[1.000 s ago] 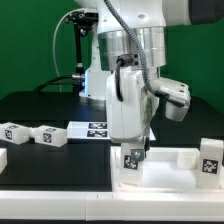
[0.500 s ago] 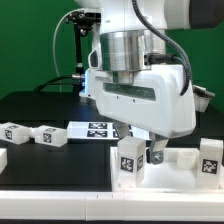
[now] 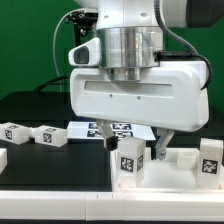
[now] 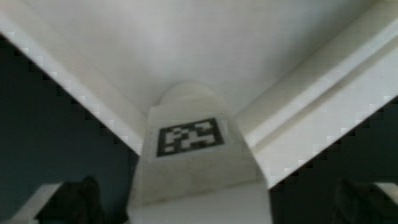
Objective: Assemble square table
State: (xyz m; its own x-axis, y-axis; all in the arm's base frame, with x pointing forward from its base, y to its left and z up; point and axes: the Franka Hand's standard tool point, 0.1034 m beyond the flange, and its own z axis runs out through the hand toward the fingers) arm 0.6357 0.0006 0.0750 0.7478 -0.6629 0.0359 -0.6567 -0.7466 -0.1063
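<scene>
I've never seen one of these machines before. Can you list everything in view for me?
Loose table legs: 2, white with black-and-white tags, lying at the exterior view's left.
Upright table legs: 2, white, tagged, standing on the tabletop.
Square tabletop: 1, white, front, towards the exterior view's right.
Marker board: 1, white with tags, behind, partly hidden.
Work table: 1, black.
Robot arm: 1, white, centre.
Claw: 1, dark fingers, open, either side of one upright leg.
</scene>
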